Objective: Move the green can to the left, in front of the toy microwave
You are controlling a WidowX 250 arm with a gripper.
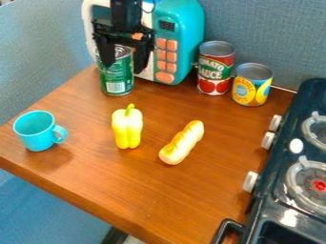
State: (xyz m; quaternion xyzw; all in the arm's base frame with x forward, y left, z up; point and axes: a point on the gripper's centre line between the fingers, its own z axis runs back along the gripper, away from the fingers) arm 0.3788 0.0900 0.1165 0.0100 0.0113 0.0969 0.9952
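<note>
The black gripper [124,64] hangs at the upper left, its fingers apart and pointing down. Its left finger covers part of the upper front of a green can [117,80], and its right finger hangs by the can's right side; contact cannot be told. The can stands upright on the wooden table. Behind the gripper is a teal and white toy microwave [181,28]. Nearer the front, a yellow pepper [128,127] stands out beside a bun-like yellow toy [182,143] lying at a slant.
A blue cup [38,131] stands near the table's left edge. At the back right are a red tomato can [215,69] and a shorter yellow can [251,86]. A dark toy stove [280,171] with pale knobs borders the wooden table [127,186] on the right.
</note>
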